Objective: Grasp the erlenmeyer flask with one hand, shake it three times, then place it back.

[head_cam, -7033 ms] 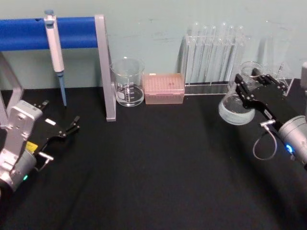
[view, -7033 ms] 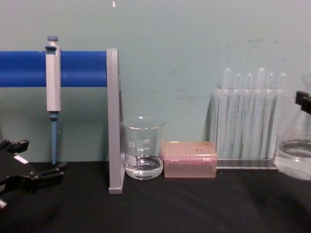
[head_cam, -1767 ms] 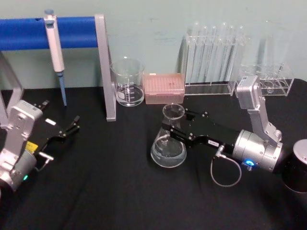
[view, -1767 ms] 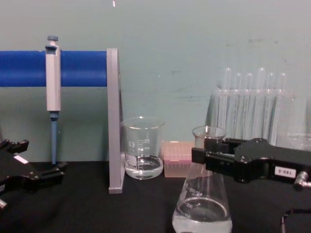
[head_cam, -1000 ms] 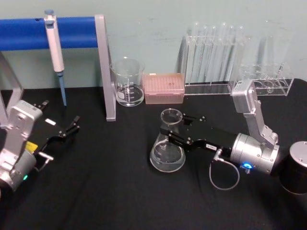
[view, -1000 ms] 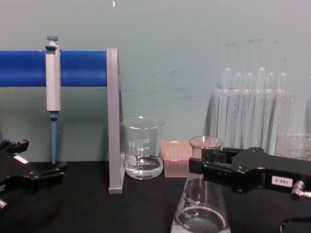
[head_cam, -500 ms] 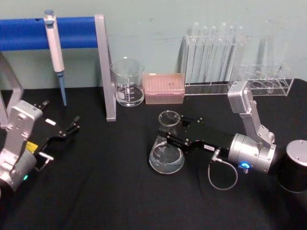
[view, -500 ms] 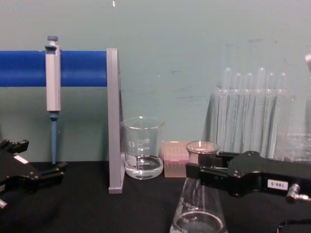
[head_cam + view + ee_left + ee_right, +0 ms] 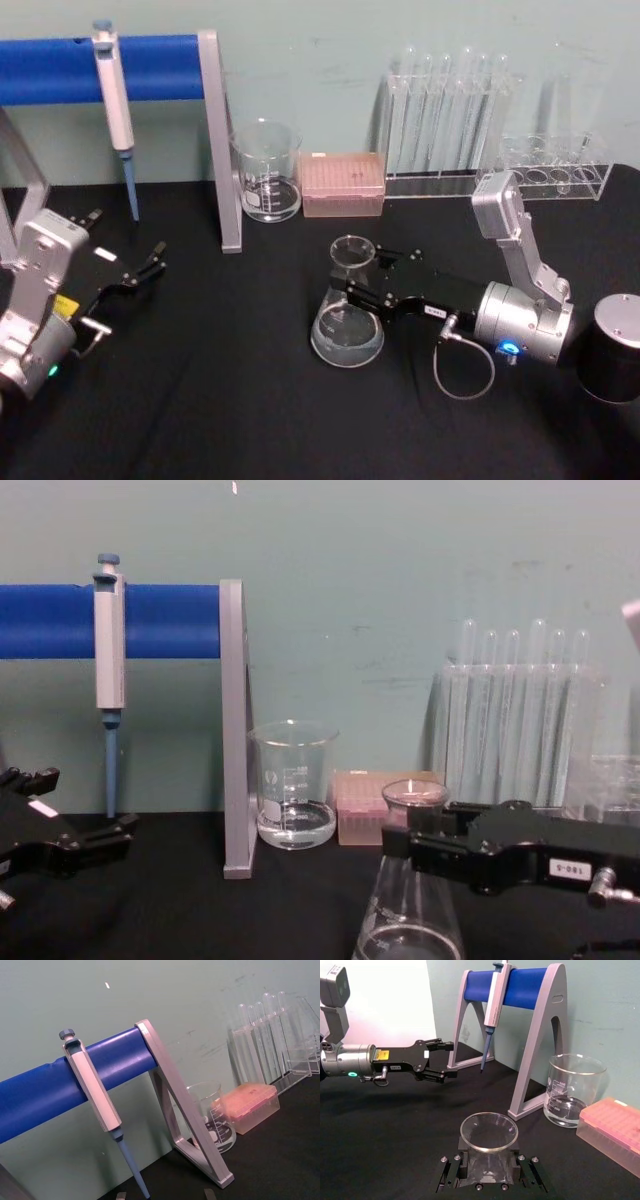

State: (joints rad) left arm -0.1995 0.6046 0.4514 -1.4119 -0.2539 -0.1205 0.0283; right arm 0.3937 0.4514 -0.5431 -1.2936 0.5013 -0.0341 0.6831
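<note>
The erlenmeyer flask (image 9: pixel 347 330) is upright on the black table's middle, a little clear liquid in its wide base. My right gripper (image 9: pixel 353 286) is shut on its neck just under the rim, reaching in from the right. In the chest view the flask (image 9: pixel 409 925) is cut off at the bottom, so I cannot tell whether its base touches the cloth; the right gripper (image 9: pixel 412 848) clamps the neck there. The right wrist view looks down into the flask (image 9: pixel 488 1133). My left gripper (image 9: pixel 152 262) is parked at the left, open and holding nothing.
A blue pipette stand (image 9: pixel 218 140) with a pipette (image 9: pixel 116 100) stands back left. A glass beaker (image 9: pixel 267 172), a pink tip box (image 9: pixel 342 185) and test tube racks (image 9: pixel 445 110) line the back wall. The dark cylinder (image 9: pixel 614 345) at the right edge is part of my right arm.
My right gripper has lowered the flask and drawn it left since the earlier pictures. The left arm has not moved.
</note>
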